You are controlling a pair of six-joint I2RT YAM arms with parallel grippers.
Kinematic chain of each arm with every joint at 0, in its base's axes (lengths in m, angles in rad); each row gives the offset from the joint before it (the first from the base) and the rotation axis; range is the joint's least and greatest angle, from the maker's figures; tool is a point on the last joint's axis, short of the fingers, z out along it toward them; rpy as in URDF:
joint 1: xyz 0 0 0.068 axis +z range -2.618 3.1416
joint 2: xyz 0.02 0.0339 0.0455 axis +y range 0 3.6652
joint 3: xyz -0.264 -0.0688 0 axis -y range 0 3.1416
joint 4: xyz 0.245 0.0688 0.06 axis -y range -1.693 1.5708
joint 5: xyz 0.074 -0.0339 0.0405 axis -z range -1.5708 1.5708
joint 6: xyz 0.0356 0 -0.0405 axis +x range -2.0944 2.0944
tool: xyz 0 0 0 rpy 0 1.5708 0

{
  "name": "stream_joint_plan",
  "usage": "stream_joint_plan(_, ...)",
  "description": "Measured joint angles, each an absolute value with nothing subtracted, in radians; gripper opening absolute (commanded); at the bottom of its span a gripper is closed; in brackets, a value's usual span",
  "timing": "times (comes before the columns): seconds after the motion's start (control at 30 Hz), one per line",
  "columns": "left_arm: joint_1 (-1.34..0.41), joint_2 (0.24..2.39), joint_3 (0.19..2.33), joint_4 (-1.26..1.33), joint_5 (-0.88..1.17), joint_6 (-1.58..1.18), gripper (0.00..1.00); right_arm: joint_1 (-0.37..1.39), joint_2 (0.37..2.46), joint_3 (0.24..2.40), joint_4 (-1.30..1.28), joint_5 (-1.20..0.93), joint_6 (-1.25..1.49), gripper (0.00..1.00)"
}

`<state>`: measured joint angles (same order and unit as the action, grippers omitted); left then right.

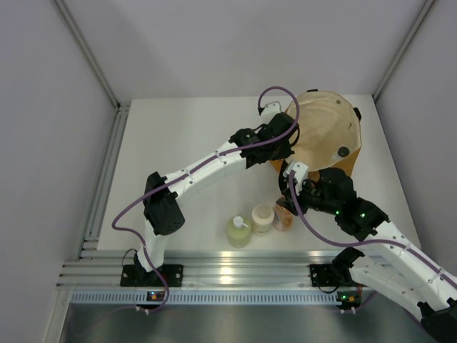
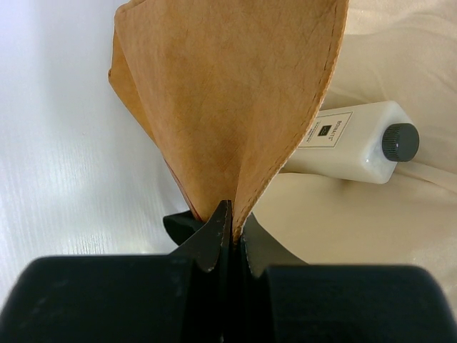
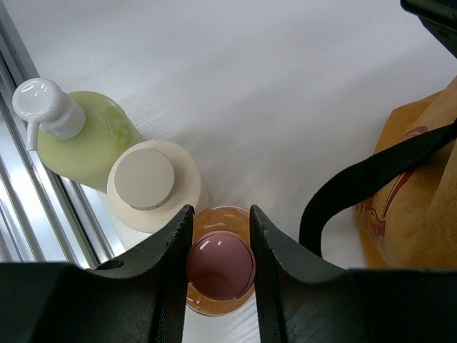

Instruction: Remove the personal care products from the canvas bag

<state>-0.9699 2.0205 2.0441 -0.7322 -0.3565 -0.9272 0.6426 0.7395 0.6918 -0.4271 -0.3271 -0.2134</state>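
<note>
The canvas bag (image 1: 330,128) lies at the far right of the table, mouth toward the arms. My left gripper (image 1: 288,141) is shut on the bag's tan edge (image 2: 228,93) and holds it up. Inside, on the cream lining, the clear square black-capped bottle (image 2: 350,141) lies on its side. Near the front edge stand the yellow-green pump bottle (image 1: 239,231), the cream jar (image 1: 263,218) and the orange bottle (image 1: 283,217). My right gripper (image 3: 220,211) is closed around the orange bottle's pink cap (image 3: 221,264), beside the jar (image 3: 146,182) and pump bottle (image 3: 86,139).
An aluminium rail (image 1: 228,275) runs along the near edge, close in front of the standing bottles. Another rail (image 1: 107,171) borders the left side. A black strap handle (image 3: 364,187) of the bag loops just beyond my right gripper. Grey walls enclose the table.
</note>
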Motion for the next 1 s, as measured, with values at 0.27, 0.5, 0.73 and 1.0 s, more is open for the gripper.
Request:
stream_joint_plan(0.27, -0.970, 2.020, 2.044, -0.732, -0.356, -0.924, 0.00, 0.643, 0.736, 0.686, -0.418, -0.340, -0.207, 0.40)
stream_joint_plan(0.5, -0.970, 2.020, 2.044, -0.732, -0.356, -0.921, 0.00, 0.644, 0.765, 0.751, -0.410, -0.349, -0.179, 0.64)
stream_joint_plan(0.73, -0.970, 2.020, 2.045, -0.733, -0.352, -0.921, 0.00, 0.643, 0.784, 0.882, -0.425, -0.335, -0.157, 0.77)
stream_joint_plan(1.0, -0.970, 2.020, 2.048, -0.732, -0.345, -0.930, 0.00, 0.542, 0.827, 1.098, -0.436, -0.188, -0.019, 0.77)
